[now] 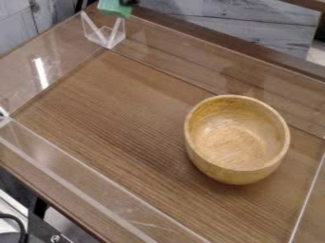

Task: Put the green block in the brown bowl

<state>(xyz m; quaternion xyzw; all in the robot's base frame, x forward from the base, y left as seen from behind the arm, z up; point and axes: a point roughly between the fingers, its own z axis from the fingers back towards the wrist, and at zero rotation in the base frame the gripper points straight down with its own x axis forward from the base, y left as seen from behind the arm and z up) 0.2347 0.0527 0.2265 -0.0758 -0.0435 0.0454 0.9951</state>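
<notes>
- Table [114, 123]: wood-grain top with clear walls along its edges.
- Bowl [238, 139]: upright on the table, towards the right edge, empty; bare wood inside.
- Clear angled bracket [102, 31]: stands at the far-left corner of the table.
- Block [117, 7]: only a small green bit shows at the top edge of the view, above the far-left corner, well apart from the bowl.
- Gripper: out of view; fingers clenched. Whether they hold the block cannot be told.
</notes>
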